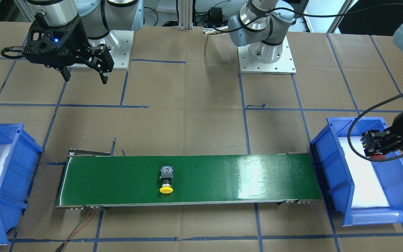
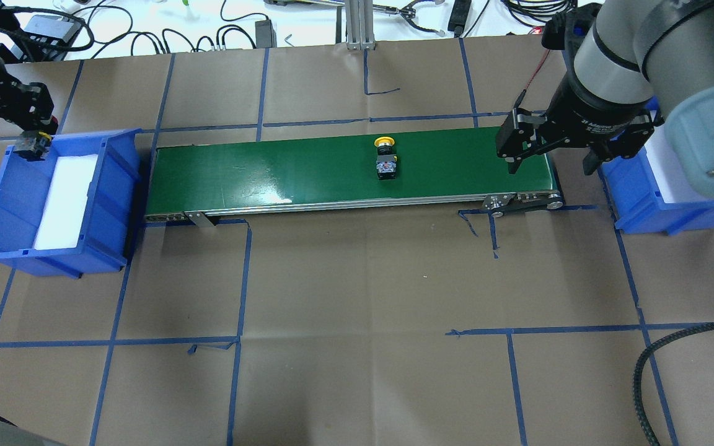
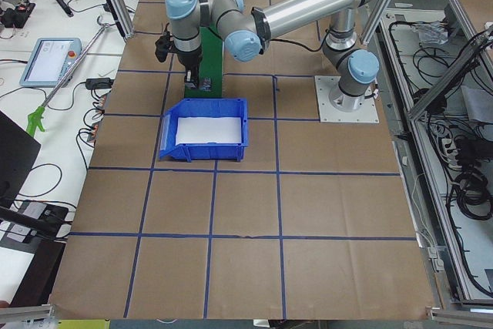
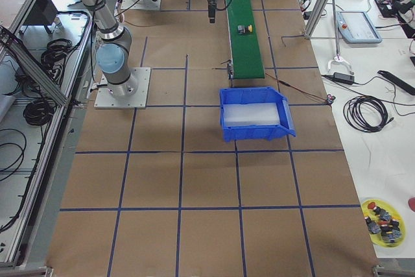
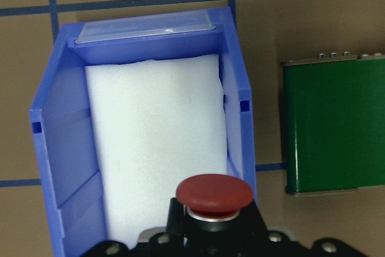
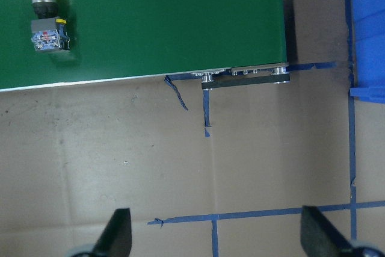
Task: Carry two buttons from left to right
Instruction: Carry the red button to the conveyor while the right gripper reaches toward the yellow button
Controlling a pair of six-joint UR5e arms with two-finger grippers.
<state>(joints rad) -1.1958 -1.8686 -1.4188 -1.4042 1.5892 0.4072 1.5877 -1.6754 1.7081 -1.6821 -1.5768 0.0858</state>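
The yellow-capped button lies on its side at the middle of the green conveyor belt, also seen in the overhead view and the right wrist view. My left gripper is shut on the red-capped button and holds it over the far end of the left blue bin, above its white foam liner. My right gripper hangs open and empty above the table near the belt's right end, its fingers wide apart.
A second blue bin with a white liner stands past the belt's right end, partly under my right arm. Blue tape lines grid the brown paper table. Red and black wires trail from the belt's corner. Cables lie beyond the far edge.
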